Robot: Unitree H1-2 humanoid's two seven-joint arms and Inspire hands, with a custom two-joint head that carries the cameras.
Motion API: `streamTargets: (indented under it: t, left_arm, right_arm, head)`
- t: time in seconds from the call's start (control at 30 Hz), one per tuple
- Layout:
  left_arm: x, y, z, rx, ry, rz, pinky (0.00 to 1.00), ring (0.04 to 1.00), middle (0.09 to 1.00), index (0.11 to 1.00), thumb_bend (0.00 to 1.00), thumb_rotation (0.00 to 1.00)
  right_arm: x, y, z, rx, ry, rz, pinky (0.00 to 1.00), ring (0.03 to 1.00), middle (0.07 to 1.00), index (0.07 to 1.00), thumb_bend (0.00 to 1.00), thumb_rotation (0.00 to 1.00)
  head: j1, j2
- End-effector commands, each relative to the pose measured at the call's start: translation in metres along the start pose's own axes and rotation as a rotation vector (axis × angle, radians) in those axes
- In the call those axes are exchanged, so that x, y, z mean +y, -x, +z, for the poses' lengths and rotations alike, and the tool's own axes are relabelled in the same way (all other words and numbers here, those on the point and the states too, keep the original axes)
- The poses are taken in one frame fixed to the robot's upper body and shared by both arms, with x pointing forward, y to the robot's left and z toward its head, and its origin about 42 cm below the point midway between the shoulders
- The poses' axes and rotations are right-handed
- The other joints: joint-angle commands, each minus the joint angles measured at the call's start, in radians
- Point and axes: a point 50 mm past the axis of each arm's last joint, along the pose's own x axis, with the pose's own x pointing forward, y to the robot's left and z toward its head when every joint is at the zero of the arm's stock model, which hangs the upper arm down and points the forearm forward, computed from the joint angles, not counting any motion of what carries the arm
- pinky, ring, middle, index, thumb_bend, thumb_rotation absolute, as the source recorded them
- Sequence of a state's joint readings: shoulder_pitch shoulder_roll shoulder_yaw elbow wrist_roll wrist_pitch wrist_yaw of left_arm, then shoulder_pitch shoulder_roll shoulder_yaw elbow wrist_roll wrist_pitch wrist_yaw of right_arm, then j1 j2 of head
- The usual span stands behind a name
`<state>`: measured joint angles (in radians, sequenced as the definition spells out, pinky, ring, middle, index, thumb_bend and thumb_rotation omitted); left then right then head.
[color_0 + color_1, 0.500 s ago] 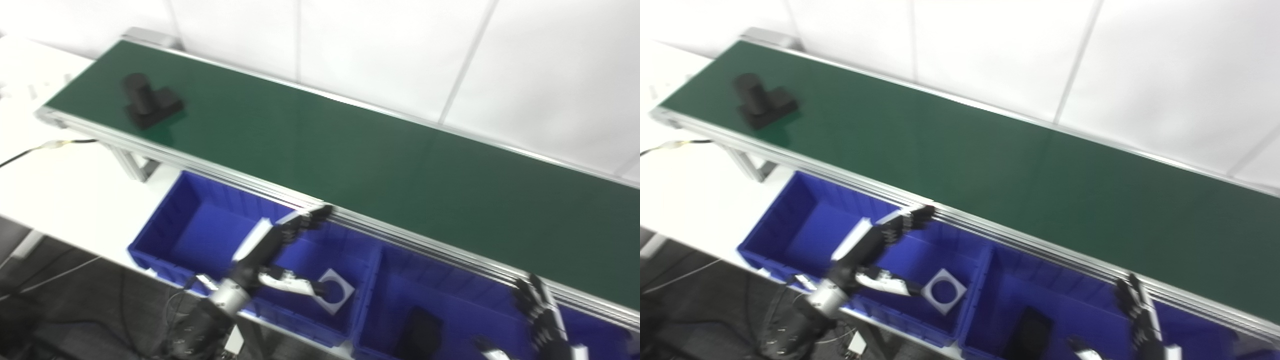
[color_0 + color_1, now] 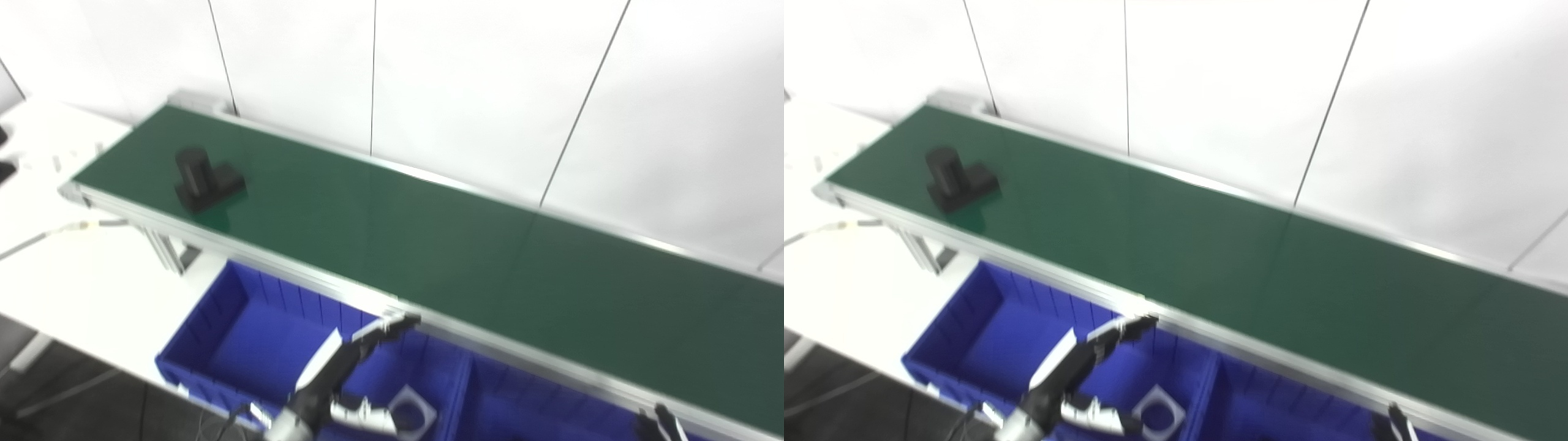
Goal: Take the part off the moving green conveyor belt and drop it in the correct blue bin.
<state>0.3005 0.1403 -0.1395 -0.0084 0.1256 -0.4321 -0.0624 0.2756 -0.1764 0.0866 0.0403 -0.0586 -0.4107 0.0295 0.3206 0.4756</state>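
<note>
A black part (image 2: 205, 179), a block with an upright cylinder, sits on the green conveyor belt (image 2: 441, 251) near its far left end. My left hand (image 2: 346, 373) is open and empty. It hovers over the left blue bin (image 2: 245, 331), with its fingers stretched toward the belt's near rail and well to the right of the part. Only the fingertips of my right hand (image 2: 663, 424) show at the bottom edge, straight and apart, over the right blue bin (image 2: 520, 398).
A white square piece with a round hole (image 2: 413, 411) lies in the left bin beside my left thumb. A white table (image 2: 79, 269) with a cable lies left of the bins. A white wall runs behind the belt.
The camera has tilted up, so the whole picture has shifted down and most of the right hand and right bin have left the view. Both hands keep about the same pose.
</note>
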Motion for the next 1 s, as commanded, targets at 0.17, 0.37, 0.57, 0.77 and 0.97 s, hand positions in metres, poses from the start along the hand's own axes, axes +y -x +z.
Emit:
streamTargets:
  t: [0.17,0.37,0.57,0.77,0.97]
  left_arm:
    - [0.004,-0.005,0.002,-0.046,0.009,0.015,0.87,0.886,0.882,0.85,0.97,0.4]
    - [0.002,-0.007,-0.003,-0.035,0.033,0.004,0.87,0.89,0.878,0.843,0.98,0.37]
    - [0.0,-0.009,-0.009,-0.017,0.039,0.004,0.86,0.879,0.865,0.826,0.97,0.35]
    - [0.0,-0.01,-0.012,-0.01,0.016,0.008,0.82,0.863,0.855,0.813,0.97,0.37]
    - [0.002,-0.014,-0.014,-0.01,0.005,0.012,0.82,0.862,0.853,0.807,0.98,0.38]
  right_arm:
    - [0.002,-0.003,0.006,-0.069,-0.006,-0.016,0.82,0.827,0.835,0.904,0.8,0.3]
    - [0.003,-0.004,0.005,-0.068,-0.013,-0.021,0.84,0.834,0.844,0.905,0.79,0.25]
    - [0.002,-0.01,0.009,-0.089,-0.021,-0.02,0.83,0.849,0.854,0.915,0.78,0.24]
    - [0.001,-0.017,0.018,-0.126,-0.03,-0.02,0.83,0.861,0.87,0.93,0.79,0.28]
    - [-0.003,-0.028,0.034,-0.199,-0.047,-0.031,0.78,0.845,0.855,0.896,0.83,0.25]
  head:
    - [-0.013,-0.04]
    - [-0.005,-0.09]
    - [0.026,-0.148]
    - [0.033,-0.165]
    - [0.034,-0.175]
